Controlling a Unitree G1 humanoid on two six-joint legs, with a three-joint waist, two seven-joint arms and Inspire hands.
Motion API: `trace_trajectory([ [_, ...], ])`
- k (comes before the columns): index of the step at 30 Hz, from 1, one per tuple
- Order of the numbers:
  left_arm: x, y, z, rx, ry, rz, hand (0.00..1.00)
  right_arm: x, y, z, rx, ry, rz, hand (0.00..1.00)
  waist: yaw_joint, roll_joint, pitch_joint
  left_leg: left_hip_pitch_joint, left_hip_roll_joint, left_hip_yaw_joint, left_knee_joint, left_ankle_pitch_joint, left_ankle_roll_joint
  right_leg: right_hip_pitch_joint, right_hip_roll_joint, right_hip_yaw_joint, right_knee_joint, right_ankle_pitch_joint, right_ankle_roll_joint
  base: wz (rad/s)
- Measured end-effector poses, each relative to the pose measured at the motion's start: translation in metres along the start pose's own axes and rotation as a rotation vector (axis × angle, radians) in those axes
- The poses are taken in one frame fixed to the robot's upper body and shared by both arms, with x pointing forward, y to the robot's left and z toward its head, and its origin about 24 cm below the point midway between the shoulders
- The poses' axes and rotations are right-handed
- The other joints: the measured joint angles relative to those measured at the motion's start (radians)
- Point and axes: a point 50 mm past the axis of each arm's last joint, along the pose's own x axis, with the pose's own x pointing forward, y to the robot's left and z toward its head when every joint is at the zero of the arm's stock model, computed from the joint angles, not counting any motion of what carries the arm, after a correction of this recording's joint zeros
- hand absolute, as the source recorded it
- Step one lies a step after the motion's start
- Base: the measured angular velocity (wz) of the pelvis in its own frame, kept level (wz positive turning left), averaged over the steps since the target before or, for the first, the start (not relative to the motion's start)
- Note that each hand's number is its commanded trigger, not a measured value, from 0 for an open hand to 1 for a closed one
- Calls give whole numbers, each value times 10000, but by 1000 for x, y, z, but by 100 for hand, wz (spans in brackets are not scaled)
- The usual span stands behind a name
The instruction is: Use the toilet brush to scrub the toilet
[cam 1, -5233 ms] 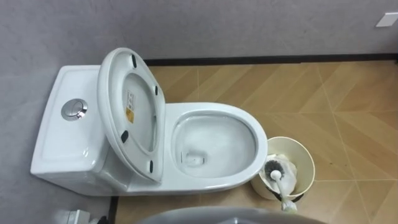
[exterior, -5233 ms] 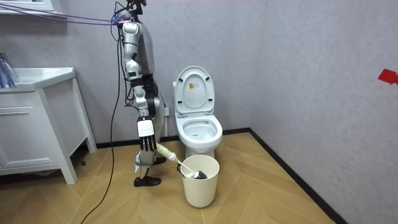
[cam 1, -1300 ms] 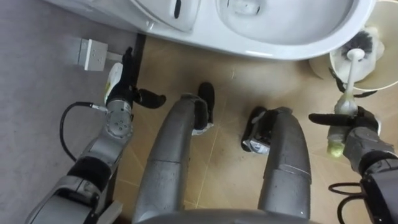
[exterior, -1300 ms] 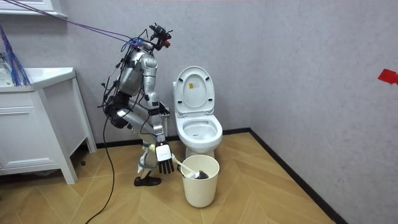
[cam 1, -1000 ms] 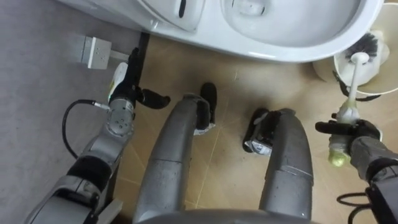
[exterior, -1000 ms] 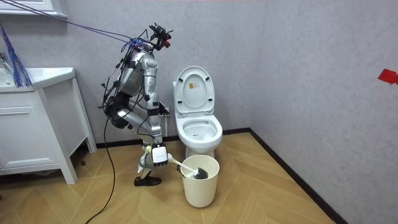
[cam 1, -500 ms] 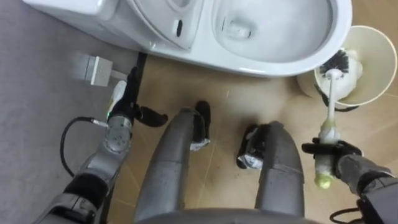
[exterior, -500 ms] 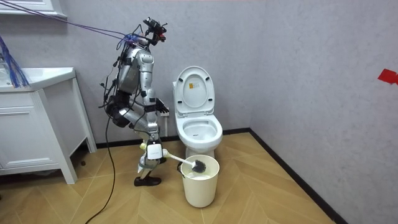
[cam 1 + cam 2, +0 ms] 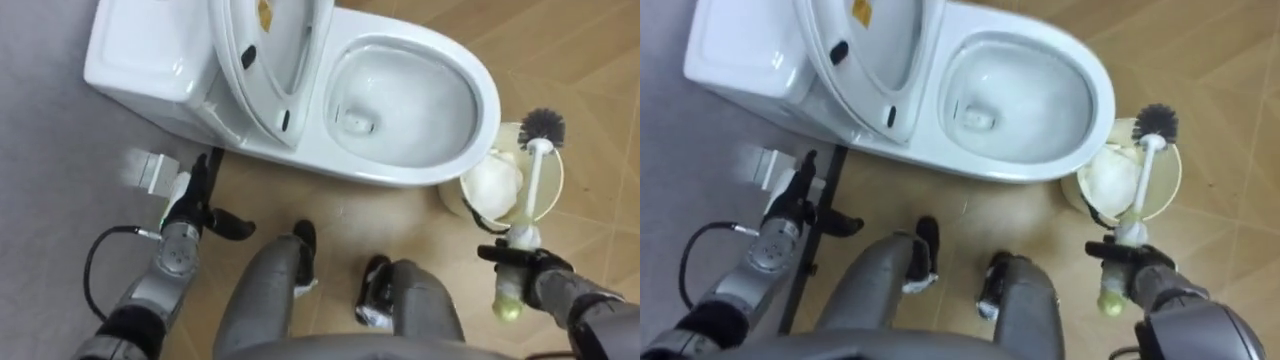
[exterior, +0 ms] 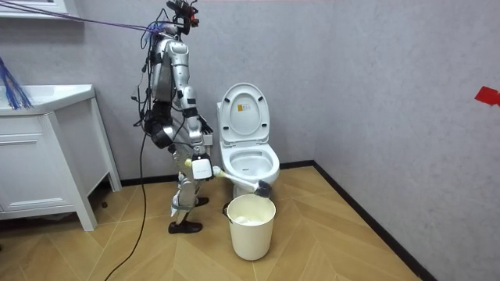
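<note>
Wood-pattern floor meets a grey wall. The white toilet (image 9: 400, 176) lies across the upper half of the eye view, with its seat and lid (image 9: 262, 62) tipped up so the bowl is open for scrubbing. In the room view the robot stands beside the toilet on that view's left, with a cream bin (image 10: 251, 232) on the floor just in front of the bowl. At the lower right of the frame the right hand (image 9: 543, 282) is wrapped round the pale grip of the toilet brush (image 9: 534, 186). The shaft runs up-frame and the dark bristle head sits over the bin's far rim, above the bin rather than down inside it. Judgement: the low grip leaves the whole shaft free to reach into the bowl, and keeping the head over the bin likely lets any drips fall there. The left hand (image 9: 196, 208) hangs at lower left, fingers straight and thumb spread, holding nothing, near a small white wall box (image 9: 150, 170), out of the brush's way. Bristles have not yet touched the bowl; next comes a swing toward frame centre.
</note>
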Motion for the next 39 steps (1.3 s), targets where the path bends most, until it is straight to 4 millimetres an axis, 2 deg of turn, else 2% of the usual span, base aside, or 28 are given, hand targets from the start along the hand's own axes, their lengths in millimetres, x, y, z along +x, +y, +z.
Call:
trace_trajectory([
  [1,-2,0,-5,-48,138,21,0,0,-2,-5,144,121,-59,100,-12,-17,-25,231,-11,-8,-135,0,0,225,20,-9,-219,48,25,0],
  [2,-6,2,-13,-171,399,105,0,0,-6,-13,294,281,-146,100,-33,-30,-121,630,-14,-15,-408,-2,-1,689,66,-76,-694,167,60,-5],
  [3,-11,3,-23,-305,680,196,0,0,-9,-19,345,397,-209,100,-41,-38,-165,1042,-23,-14,-659,-4,-2,1181,140,-101,-1156,283,112,0],
  [6,-19,10,-38,-658,1052,559,0,-2,-19,-38,526,796,-453,100,-56,-125,-217,1879,-126,-33,-1171,-8,-9,2171,176,-237,-1926,419,185,9],
  [10,-30,17,-49,-386,1141,924,0,-3,-21,-50,499,1045,-568,100,-25,-241,-192,2808,-213,-11,-1653,-33,-43,3110,185,-253,-2489,490,254,0],
  [14,-38,17,-47,268,653,953,0,-3,-12,-55,-55,1002,-291,100,-75,-356,-166,3374,-329,-148,-1808,-89,-90,3858,253,-346,-2929,519,284,7],
  [16,-39,16,-46,291,515,960,0,-3,-7,-57,-409,1036,-166,100,-61,-420,-188,3612,-343,-233,-1886,-110,-111,4133,279,-373,-3114,523,288,9],
  [18,-43,18,-39,452,116,1051,0,-2,-2,-54,-867,864,39,100,-47,-488,-220,3763,-349,-302,-1894,-123,-133,4358,306,-440,-3243,531,281,8],
  [21,-50,19,-36,735,-170,1156,0,-2,4,-45,-1526,350,335,100,-61,-541,-228,3860,-344,-371,-1886,-131,-150,4509,328,-536,-3255,540,267,9],
  [26,-56,29,-21,916,-856,1803,0,-1,6,-38,-3093,-158,443,100,67,-533,-202,3914,-341,-606,-1774,-136,-157,4746,341,-725,-3263,541,265,14],
  [29,-58,43,0,1018,-1858,2637,0,-1,6,-38,-3894,-243,454,100,409,-452,-152,3899,-353,-708,-1691,-148,-168,4783,345,-810,-3298,542,260,7],
  [33,-68,54,38,1033,-4111,3421,0,-1,8,-36,-4453,-441,548,100,743,-382,-177,3893,-376,-765,-1638,-142,-160,4813,346,-823,-3290,538,268,3],
  [37,-74,54,56,1345,-5098,3583,0,-1,15,-25,-5392,-750,803,100,796,-382,-179,3851,-408,-844,-1616,-146,-165,4786,345,-879,-3266,506,274,4],
  [39,-79,50,64,1333,-5532,3431,0,-1,19,-20,-5853,-929,859,100,795,-391,-202,3749,-508,-963,-1563,-149,-168,4789,344,-1002,-3240,495,276,16],
])
